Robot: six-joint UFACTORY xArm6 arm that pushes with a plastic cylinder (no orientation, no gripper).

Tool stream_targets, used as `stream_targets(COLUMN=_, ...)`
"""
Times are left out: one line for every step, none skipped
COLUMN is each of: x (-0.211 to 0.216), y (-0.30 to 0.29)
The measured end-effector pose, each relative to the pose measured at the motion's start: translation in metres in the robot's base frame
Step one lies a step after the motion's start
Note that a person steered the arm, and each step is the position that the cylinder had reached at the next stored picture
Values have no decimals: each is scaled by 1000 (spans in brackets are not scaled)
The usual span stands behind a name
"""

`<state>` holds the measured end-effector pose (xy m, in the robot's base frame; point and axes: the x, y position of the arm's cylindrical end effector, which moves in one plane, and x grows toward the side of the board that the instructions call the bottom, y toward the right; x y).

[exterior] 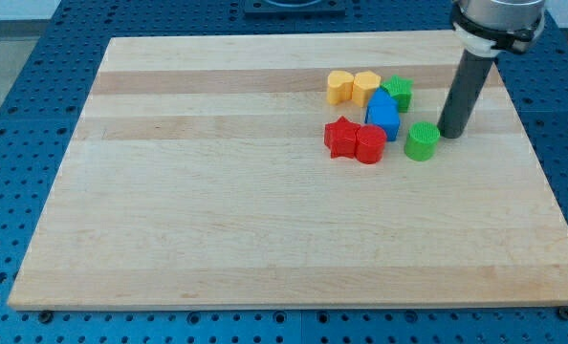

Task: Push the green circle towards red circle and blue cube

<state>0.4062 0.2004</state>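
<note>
The green circle (421,141) sits right of centre on the wooden board (265,220). My tip (449,133) stands just to its right, close to touching it. The red circle (370,145) lies to the green circle's left, with a small gap between them. The blue cube (383,117) sits just above the red circle, up and left of the green circle.
A red star (341,137) touches the red circle's left side. Two yellow blocks (353,88) sit side by side above the blue cube. A green star (397,93) lies right of them. The board's right edge (542,162) is beyond my tip.
</note>
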Motion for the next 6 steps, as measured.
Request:
stream_targets(x=16, y=0)
stream_targets(x=19, y=-12)
stream_targets(x=19, y=-28)
stream_targets(x=19, y=-33)
stream_targets(x=21, y=-33)
stream_targets(x=21, y=-34)
